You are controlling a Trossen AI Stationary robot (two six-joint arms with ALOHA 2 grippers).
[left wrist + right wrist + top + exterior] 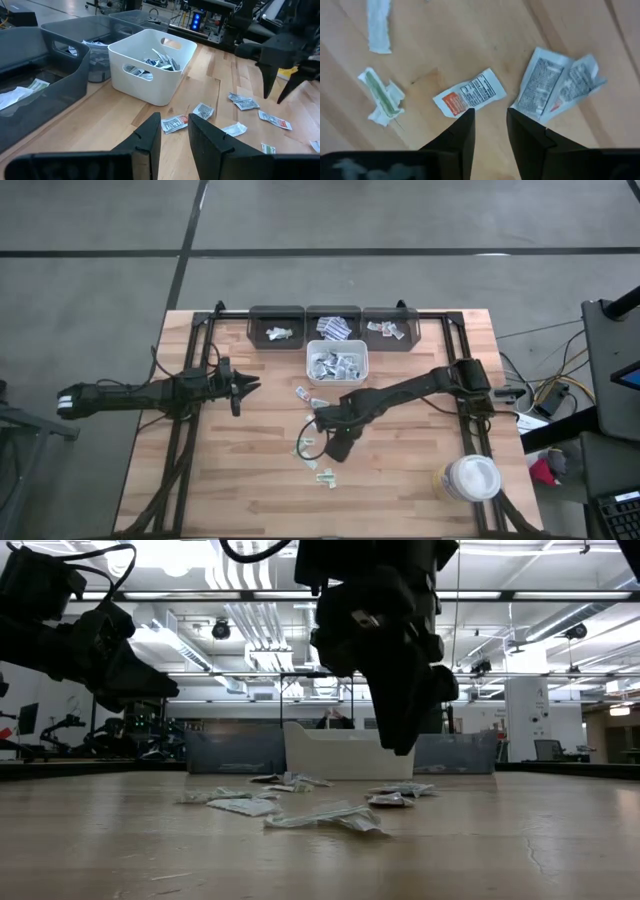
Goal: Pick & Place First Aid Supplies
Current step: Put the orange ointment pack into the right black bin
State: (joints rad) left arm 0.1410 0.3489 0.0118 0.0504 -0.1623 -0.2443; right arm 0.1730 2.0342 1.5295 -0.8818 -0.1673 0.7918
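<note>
Bright overhead ceiling lights, low view backlit, arms silhouetted, soft shadows, sharp tabletop

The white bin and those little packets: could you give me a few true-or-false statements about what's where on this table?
1. The white bin holds sachets. True.
2. The right gripper hangs over loose sachets on the table, holding none. True.
3. The lidded tub stands inside a dark bin. False: it stands on the table near the right corner.
4. There are five dark bins. False: three dark bins stand in a row behind the white one.
5. The left gripper grips a sachet. False: its open fingers are empty, left of the white bin.
</note>
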